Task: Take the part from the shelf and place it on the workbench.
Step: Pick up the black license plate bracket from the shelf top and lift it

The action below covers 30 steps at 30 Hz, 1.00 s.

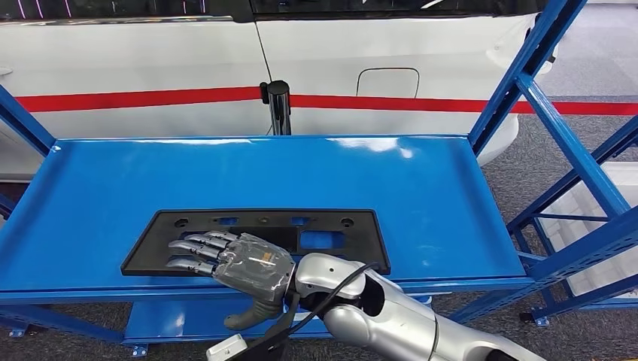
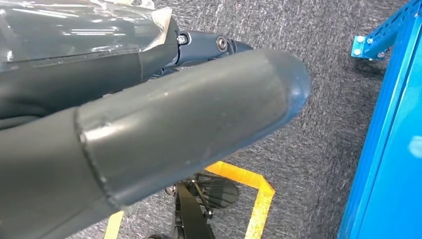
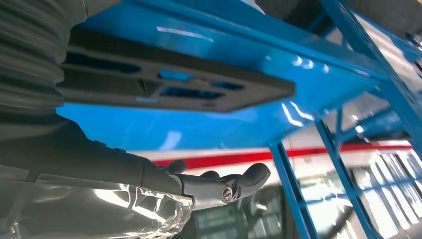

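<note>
Over the shelf (image 1: 421, 188), the right hand (image 1: 237, 259), fingers spread, moves above the part (image 1: 323, 241).

Part (image 1: 263, 226): a flat, black, rectangular plastic frame with cut-out openings and small holes, lying flat on the blue shelf (image 1: 421, 195) near its front edge, long side parallel to that edge.
</note>
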Available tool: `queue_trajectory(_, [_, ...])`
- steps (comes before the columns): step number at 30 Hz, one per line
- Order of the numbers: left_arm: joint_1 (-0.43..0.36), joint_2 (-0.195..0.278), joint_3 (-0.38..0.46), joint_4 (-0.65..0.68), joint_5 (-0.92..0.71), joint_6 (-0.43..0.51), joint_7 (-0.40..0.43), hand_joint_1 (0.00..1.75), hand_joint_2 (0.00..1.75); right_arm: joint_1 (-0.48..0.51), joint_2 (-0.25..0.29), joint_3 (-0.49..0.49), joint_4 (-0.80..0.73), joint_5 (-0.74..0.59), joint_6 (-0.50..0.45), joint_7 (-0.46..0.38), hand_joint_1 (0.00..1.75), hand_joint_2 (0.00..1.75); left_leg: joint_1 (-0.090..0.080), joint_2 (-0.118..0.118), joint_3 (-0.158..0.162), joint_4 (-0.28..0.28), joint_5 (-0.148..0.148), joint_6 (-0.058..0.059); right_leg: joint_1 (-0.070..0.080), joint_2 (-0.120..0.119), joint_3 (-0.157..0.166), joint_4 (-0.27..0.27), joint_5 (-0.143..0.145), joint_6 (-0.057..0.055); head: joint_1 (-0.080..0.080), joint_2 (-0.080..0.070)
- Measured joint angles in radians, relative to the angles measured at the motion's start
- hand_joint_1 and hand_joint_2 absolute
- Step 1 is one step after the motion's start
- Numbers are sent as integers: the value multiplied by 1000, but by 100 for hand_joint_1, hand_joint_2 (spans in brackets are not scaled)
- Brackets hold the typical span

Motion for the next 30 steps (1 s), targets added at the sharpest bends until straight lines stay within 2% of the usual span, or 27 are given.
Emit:
queue_trajectory(13, [-1,5,-5,0,-45,-16,26,0,0,-11,3,31,129,41,-1,70,0,175,0,0,0,0,0,0,0,0,-1,0,0,0,0,0])
queue_trajectory(25, [-1,5,-20,0,-52,-17,31,0,0,-10,0,31,161,50,-7,84,0,175,0,0,0,0,0,0,0,0,-1,0,0,0,0,0])
queue_trajectory(30, [-1,5,-20,0,-62,-17,36,0,0,-10,0,31,168,142,-58,138,0,175,0,0,0,0,0,0,0,0,-1,0,0,0,0,0])
